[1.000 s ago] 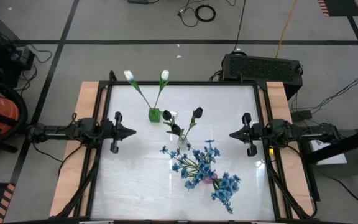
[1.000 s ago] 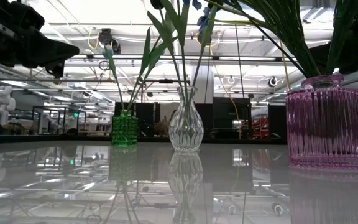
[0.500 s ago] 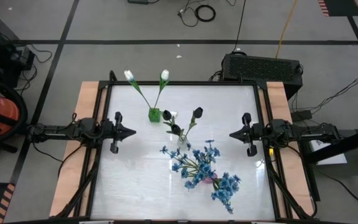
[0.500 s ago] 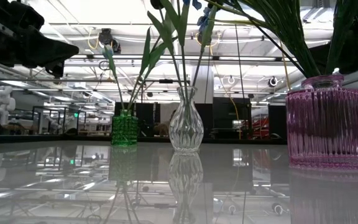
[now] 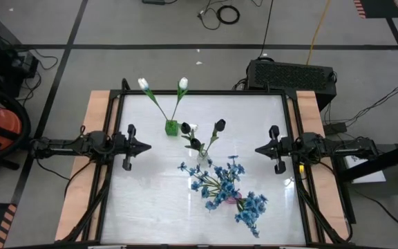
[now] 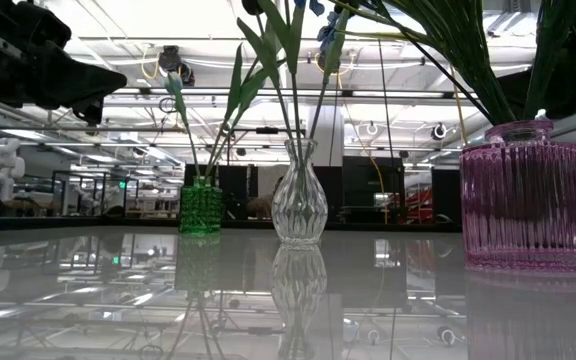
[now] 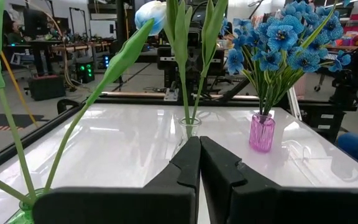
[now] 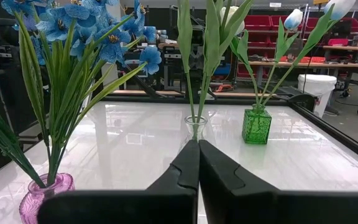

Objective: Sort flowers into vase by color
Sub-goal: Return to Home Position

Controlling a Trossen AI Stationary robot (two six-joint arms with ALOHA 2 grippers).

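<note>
**White, black, blue sorted; homing step**

I find white tulips (image 5: 183,84) in the green vase (image 5: 171,127), black tulips (image 5: 219,126) in the clear vase (image 6: 299,205), and blue sprays (image 5: 220,181) in the pink vase (image 6: 526,195). The left gripper (image 5: 148,146) and right gripper (image 5: 257,149) flank the table (image 5: 150,200), fingers (image 7: 188,168) closed, empty. No loose stems that I can make out; I need only confirm parking.

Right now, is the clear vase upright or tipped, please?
Upright: the clear vase stands on its base, stems rising from its neck.

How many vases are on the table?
3: green vase at the back holding white tulips, clear vase mid-table holding black tulips, pink vase nearest the front holding blue blooms. None appears hidden.
</note>
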